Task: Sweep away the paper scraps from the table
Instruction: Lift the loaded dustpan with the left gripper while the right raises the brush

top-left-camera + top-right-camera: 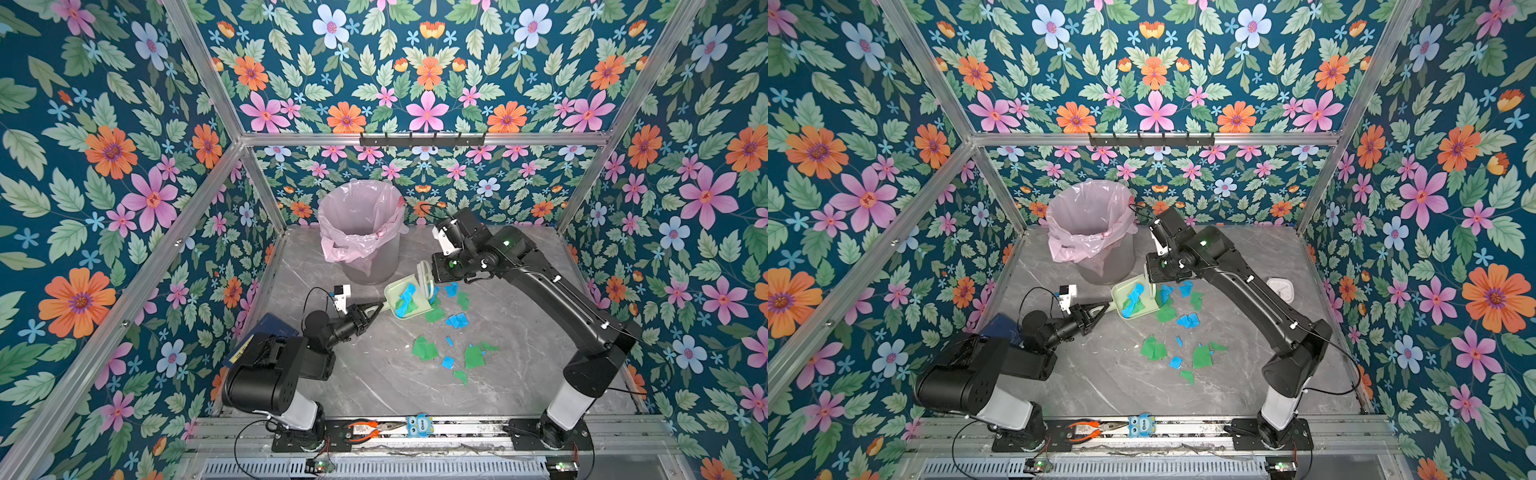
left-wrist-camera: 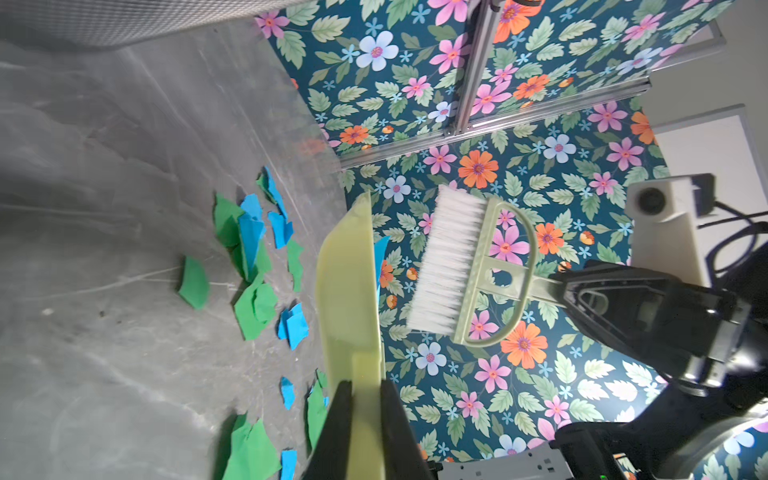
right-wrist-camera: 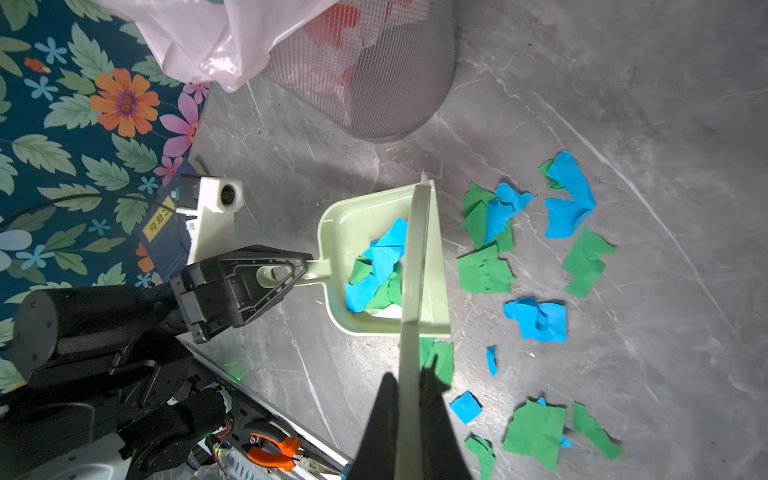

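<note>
left gripper point(image 3: 305, 266) clamps dustpan point(image 3: 345, 220) handle, right gripper point(image 2: 559, 286) clamps brush point(image 2: 449, 262) at pan mouth; loose paper scraps point(image 3: 536, 320) lie right and nearer.

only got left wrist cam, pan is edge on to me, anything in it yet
Observer: Yes, several blue and green paper scraps lie inside the dustpan.
Operator: is the bin lined
Observer: Yes, a pink bag lines the bin, which stands just behind the dustpan.
Operator: anything else lying around
Observer: A small white square object lies on the table beyond the right arm.
</note>
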Controlling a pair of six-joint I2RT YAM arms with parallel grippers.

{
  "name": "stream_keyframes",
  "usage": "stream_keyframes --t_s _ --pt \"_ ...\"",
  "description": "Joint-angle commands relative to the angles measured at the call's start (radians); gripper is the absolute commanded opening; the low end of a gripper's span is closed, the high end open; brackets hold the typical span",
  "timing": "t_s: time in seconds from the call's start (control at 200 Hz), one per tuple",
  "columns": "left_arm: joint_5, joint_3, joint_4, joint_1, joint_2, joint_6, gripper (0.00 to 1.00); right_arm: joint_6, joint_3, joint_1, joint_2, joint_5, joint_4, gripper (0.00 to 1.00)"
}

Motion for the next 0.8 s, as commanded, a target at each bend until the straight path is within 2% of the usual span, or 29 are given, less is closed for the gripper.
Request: stream_keyframes --t_s 0.0,0.16,0.31,0.795 --pt "-0.043 0.038 -0.215 -0.015 -0.099 0.06 0.0 0.005 -0.029 -0.023 -0.041 0.03 -0.02 0.0" --pt "-0.084 0.127 -0.547 -0.021 -0.273 0.137 0.0 0.008 -0.07 -0.068 -0.124 0.052 -0.017 0.0" --pt "-0.098 0.202 -0.702 -0.025 -0.344 0.142 0.0 0.01 -0.089 -0.122 -0.171 0.031 -0.02 0.0" --pt "-0.108 0.283 -0.648 -0.068 -0.359 -0.029 0.0 -0.013 -0.112 -0.161 -0.243 0.045 -0.035 0.0"
